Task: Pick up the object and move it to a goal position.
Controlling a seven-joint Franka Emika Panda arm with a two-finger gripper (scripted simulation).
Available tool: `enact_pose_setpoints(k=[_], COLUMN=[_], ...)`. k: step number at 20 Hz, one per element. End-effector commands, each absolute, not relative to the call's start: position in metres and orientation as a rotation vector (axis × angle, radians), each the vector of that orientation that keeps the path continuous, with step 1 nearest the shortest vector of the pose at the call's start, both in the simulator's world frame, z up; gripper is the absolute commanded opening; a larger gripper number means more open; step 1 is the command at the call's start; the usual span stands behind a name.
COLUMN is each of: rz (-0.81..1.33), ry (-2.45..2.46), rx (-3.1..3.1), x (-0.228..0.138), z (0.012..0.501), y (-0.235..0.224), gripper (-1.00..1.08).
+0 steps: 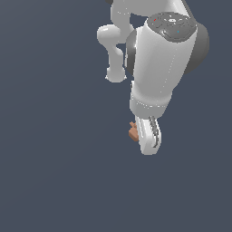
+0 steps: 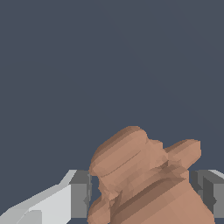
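From my station I read the gripper (image 1: 146, 136) as clamped on the orange-brown lumpy object (image 2: 144, 179). In the wrist view the object mostly fills the gap between the two grey finger pads (image 2: 79, 194), with one pad at each flank and some daylight between the left pad and the object. Its knobby lobes bulge up past the pads, one rounded bump pointing toward 11 o'clock and a smaller nub toward 2 o'clock.

In the exterior view only a sliver of the object (image 1: 133, 132) shows, poking out at about 9 o'clock from the white finger, just below the wrist housing. The near finger hides the rest, so I can't confirm from there how deep the object sits in the grasp.

The background is a flat slate grey in both views, with no shadow or edge under the object that I can see. I therefore cannot say for certain whether it is lifted clear of a surface or merely gripped where it lay; my guess is that it is off the ground.

On progress, I judge the grasp is made. What remains is the carry to the goal. No goal marker shows in either picture, so I can't tell how much travel is left.
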State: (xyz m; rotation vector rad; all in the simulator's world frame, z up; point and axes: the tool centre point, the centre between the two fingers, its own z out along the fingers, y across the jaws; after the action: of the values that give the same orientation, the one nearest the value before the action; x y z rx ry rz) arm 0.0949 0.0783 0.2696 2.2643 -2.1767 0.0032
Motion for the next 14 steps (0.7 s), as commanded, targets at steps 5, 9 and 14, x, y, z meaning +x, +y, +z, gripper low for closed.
enact_pose_setpoints(k=[5,9,14], rz=[0.003,0.002,0.002], ry=[-2.176,-2.175,-2.175], rx=[2.264,2.265,2.265], x=[0.102,0.106,0.111], z=[0.322,0.345,0.368], y=[0.104,0.116,0.127], gripper=[-1.00,-1.00,-1.00])
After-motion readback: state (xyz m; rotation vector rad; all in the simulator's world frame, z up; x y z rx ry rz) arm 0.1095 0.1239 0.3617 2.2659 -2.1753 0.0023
